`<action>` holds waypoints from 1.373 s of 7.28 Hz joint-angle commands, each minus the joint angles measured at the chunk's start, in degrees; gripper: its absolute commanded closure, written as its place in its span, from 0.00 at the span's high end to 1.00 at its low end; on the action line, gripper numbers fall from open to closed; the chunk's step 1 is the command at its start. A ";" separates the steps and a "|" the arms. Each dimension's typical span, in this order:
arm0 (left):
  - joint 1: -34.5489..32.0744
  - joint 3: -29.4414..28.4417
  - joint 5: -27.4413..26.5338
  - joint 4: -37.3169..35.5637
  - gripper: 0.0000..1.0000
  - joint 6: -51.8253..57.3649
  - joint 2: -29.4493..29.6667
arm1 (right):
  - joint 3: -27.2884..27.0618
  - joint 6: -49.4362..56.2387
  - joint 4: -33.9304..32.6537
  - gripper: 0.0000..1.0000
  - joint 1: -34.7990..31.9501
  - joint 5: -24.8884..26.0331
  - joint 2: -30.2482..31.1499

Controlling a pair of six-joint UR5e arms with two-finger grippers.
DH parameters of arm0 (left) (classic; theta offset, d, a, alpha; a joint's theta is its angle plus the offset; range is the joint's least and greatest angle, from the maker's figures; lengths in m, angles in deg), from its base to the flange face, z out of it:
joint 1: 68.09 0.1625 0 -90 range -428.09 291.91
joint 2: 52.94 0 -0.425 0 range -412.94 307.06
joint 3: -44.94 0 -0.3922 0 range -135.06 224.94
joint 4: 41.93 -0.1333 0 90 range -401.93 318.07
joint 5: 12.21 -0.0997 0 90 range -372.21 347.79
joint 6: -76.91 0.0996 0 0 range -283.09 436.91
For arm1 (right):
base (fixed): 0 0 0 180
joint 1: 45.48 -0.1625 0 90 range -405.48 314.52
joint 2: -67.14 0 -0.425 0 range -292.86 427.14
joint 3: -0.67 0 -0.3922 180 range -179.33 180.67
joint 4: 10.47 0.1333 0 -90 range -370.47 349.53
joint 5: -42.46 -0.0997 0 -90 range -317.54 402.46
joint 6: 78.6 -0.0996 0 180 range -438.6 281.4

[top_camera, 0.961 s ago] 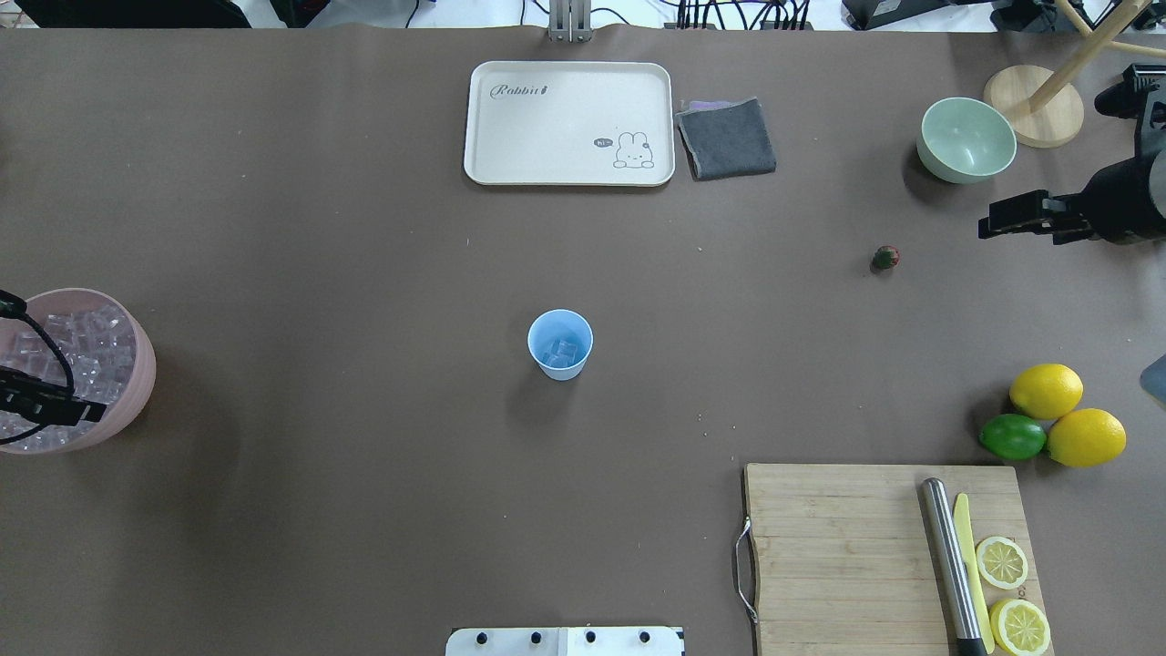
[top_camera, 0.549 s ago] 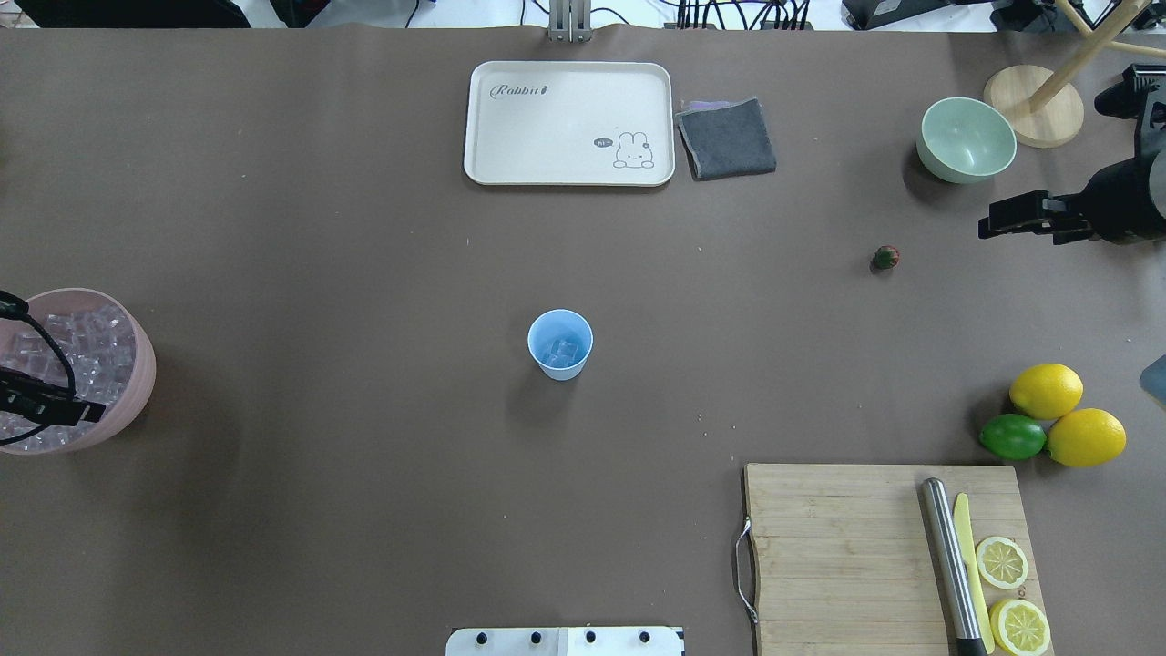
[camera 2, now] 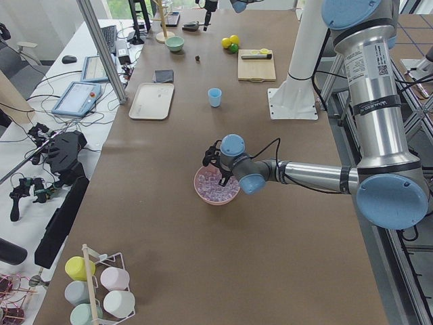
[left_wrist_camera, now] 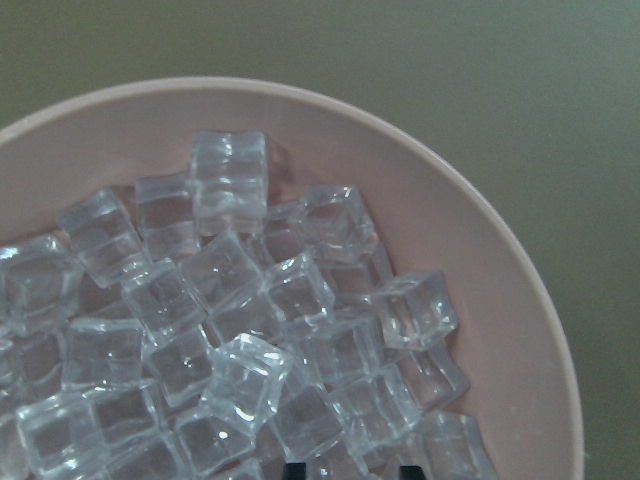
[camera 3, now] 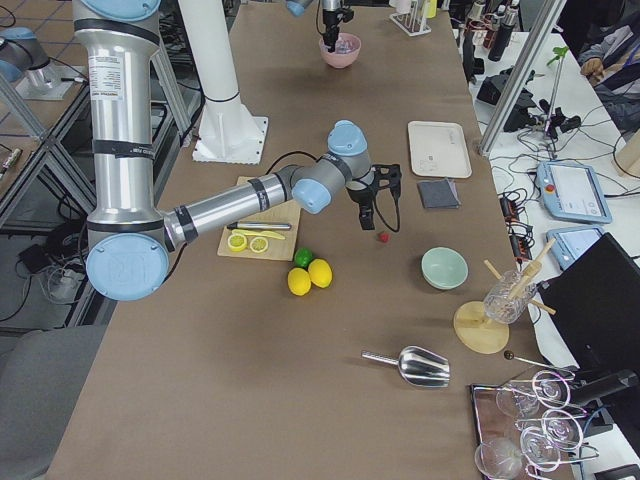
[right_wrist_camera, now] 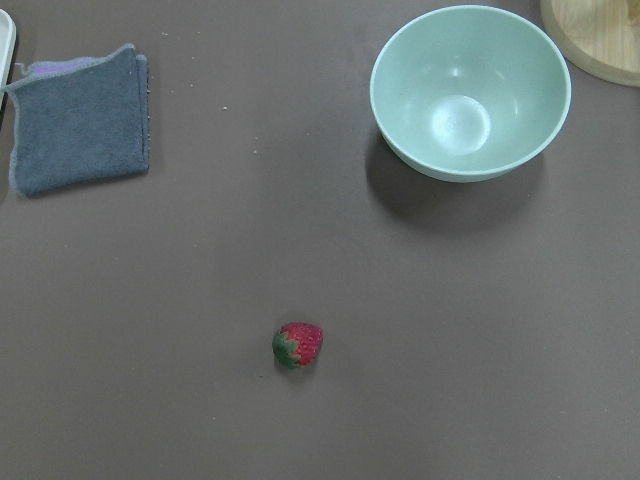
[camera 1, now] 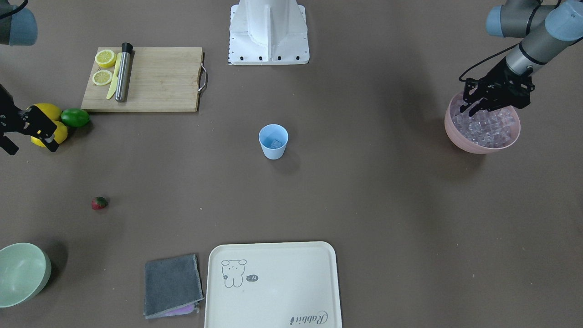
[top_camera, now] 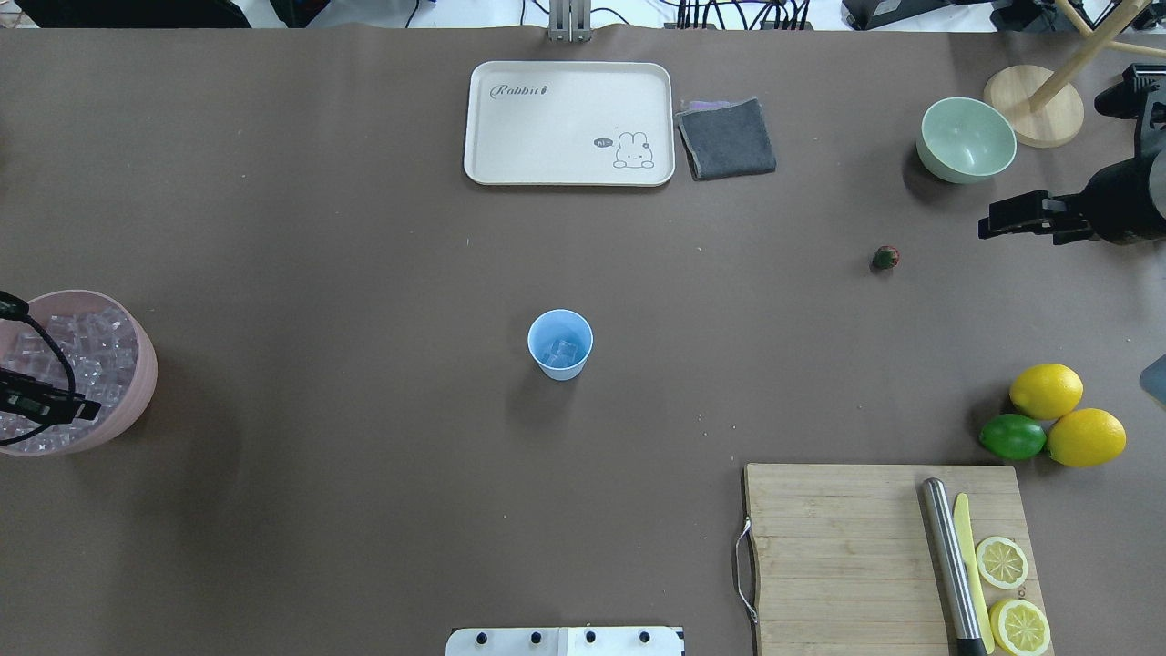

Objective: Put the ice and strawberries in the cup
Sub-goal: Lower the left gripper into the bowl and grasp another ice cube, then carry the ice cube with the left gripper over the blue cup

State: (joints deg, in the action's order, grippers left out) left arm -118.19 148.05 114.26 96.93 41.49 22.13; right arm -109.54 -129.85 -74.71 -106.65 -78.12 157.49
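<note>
The pale-blue cup (top_camera: pixel 559 344) stands upright mid-table with a few ice cubes (top_camera: pixel 564 352) inside. More ice (left_wrist_camera: pixel 240 330) fills the pink bowl (top_camera: pixel 146 387) at the table's left edge. My left gripper (top_camera: pixel 86 410) hangs open just over that ice, its dark fingertips (left_wrist_camera: pixel 292 470) apart at the bottom of the left wrist view and holding nothing. The strawberry (top_camera: pixel 884 258) lies alone on the table at the right, also in the right wrist view (right_wrist_camera: pixel 299 344). My right gripper (top_camera: pixel 988 226) hovers open and empty, to the right of it.
A cream tray (top_camera: pixel 565 123) and grey cloth (top_camera: pixel 726 137) lie at the far side. A pale-green bowl (top_camera: pixel 967 138) and wooden stand (top_camera: pixel 1034 105) sit far right. Two lemons (top_camera: pixel 1046 390) and a lime (top_camera: pixel 1013 437) lie by a cutting board (top_camera: pixel 838 547) with tools and lemon halves.
My left gripper has partly closed over the ice bowl. The right arm, cup and strawberry have not moved.
</note>
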 commanded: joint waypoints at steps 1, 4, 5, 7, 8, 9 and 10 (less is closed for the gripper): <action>0.00 0.16 0.01 0.10 0.00 0.00 -0.01 | 0.00 0.00 0.00 1.00 0.00 0.00 0.00; -1.30 0.08 6.21 -0.07 0.00 0.09 1.99 | -0.17 -0.43 0.00 1.00 0.09 -0.09 -0.09; -4.88 -0.01 8.86 -0.77 0.00 0.00 4.18 | -0.18 -0.53 0.00 1.00 0.18 -0.09 -0.17; -12.01 -0.19 13.71 -9.85 0.00 0.00 13.46 | -0.09 -0.53 0.00 1.00 0.18 -0.09 -0.17; -12.56 -0.28 13.73 -13.92 0.00 -0.09 17.61 | -0.09 -0.53 0.00 1.00 0.26 -0.09 -0.17; -12.91 -0.19 13.64 -18.83 0.00 -0.96 22.18 | -0.09 -0.61 0.00 1.00 0.35 -0.09 -0.17; -12.83 -0.28 13.55 -20.45 0.00 -6.54 26.40 | -0.18 -1.31 0.09 1.00 0.44 -0.09 -0.17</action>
State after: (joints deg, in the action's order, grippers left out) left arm -130.72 147.82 127.78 80.12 39.53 43.01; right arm -109.64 -130.59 -74.70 -106.32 -78.21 157.31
